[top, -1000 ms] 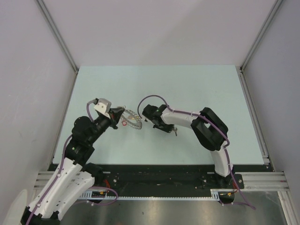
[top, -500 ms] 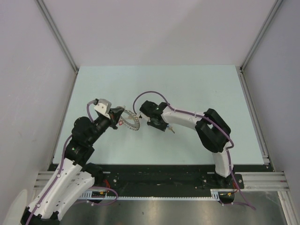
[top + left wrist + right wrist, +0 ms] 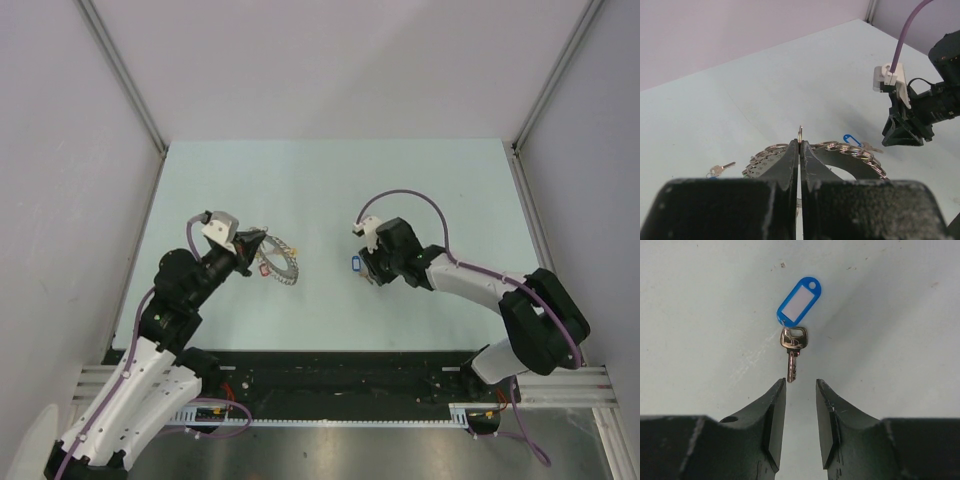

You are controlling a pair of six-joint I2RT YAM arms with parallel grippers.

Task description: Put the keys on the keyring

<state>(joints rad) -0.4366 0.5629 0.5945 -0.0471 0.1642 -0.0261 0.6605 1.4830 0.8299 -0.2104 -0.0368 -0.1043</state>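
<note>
Silver blue-tagged key [image 3: 794,340] is lying on the table [image 3: 890,315] at 12 o'clock from the right gripper [image 3: 800,384], whose fingers are standing apart. Left gripper [image 3: 799,145] is clamping the keyring [image 3: 852,150]; a second key [image 3: 722,167] is lying at its 8 o'clock.

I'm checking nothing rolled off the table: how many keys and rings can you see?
keys: 4 (blue-tagged key; red-tagged key, only its tag showing; third key on the table; yellow-tagged key at the keyring)
keyring: 1
total: 5
</note>
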